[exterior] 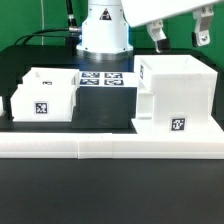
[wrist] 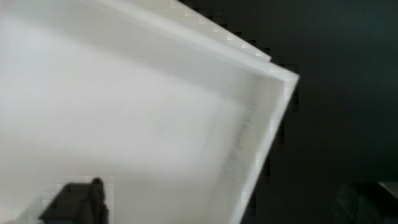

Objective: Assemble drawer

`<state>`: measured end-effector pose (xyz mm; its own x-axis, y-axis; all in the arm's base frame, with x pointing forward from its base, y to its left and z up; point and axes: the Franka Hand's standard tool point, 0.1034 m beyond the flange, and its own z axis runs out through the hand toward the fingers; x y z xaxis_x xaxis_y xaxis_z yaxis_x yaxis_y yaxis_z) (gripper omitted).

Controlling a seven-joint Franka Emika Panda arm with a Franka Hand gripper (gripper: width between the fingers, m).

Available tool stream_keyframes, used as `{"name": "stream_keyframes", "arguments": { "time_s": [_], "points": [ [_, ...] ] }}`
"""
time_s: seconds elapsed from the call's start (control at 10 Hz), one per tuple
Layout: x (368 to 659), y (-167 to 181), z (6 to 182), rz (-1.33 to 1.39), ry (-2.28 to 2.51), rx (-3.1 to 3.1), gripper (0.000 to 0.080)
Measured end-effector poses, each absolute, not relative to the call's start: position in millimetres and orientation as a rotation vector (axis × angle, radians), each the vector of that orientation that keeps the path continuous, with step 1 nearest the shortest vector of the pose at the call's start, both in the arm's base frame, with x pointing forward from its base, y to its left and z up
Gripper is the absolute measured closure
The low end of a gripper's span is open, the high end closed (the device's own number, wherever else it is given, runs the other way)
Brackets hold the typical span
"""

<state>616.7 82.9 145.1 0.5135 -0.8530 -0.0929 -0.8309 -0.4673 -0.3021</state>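
Observation:
A large white drawer case [exterior: 172, 92], open at the top and with a tag on its front, stands at the exterior view's right. A smaller white drawer box [exterior: 44, 96] with a tag stands at the exterior view's left. My gripper [exterior: 181, 38] hangs above the large case with its two dark fingers wide apart and nothing between them. In the wrist view the case's white wall and rim [wrist: 267, 110] fill most of the picture. My gripper [wrist: 228, 205] straddles that rim; one fingertip [wrist: 75, 200] shows over the white surface, the other is barely visible over the dark table.
The marker board [exterior: 103, 80] lies on the black table between the two boxes, in front of the robot base [exterior: 105, 30]. A long white rail [exterior: 100, 146] runs across the table in front of the boxes.

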Motion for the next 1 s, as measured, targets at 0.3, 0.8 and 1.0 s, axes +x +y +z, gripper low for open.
{"name": "stream_keyframes", "arguments": {
  "time_s": [0.3,0.8,1.0],
  "points": [
    [607.5,81.8,139.7,-0.104,1.026,-2.694,0.0151],
    [587.3,41.4,138.5,-0.135,0.371,-2.943,0.0151],
    [587.1,40.9,137.7,-0.149,0.191,-2.965,0.0151]
  ]
}}
